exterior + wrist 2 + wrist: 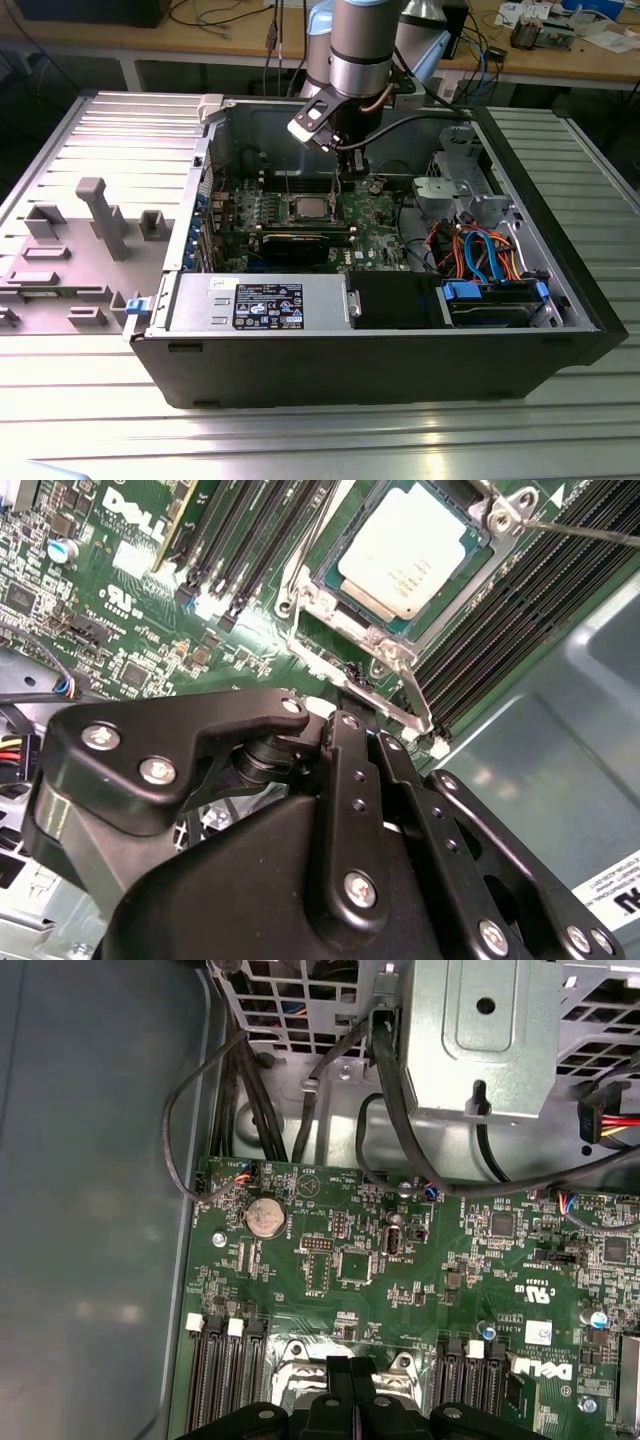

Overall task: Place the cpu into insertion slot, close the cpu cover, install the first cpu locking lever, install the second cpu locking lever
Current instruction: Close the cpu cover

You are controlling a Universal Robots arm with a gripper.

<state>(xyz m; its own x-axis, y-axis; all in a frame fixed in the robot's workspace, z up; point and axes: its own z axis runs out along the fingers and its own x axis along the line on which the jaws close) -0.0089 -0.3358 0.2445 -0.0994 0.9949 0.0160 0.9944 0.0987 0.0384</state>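
Computer case [400, 370] lies on its side, open face up, on the slatted table [300, 440]. Motherboard [385, 215] lies on the case floor, toward the far wall. The cpu [415, 550] sits in the insertion slot [291, 210], with the cpu cover [340, 615] still open beside it. Memory slots [250, 540] run along both sides of the socket. Power supply [260, 300] sits against the near wall, and the drive bay [495, 300] is at its exterior view's right. Gripper [343, 172] hangs over the board, just beside the socket on the exterior view's right. Fixture blocks [100, 215] stand on the table at the exterior view's left of the case.
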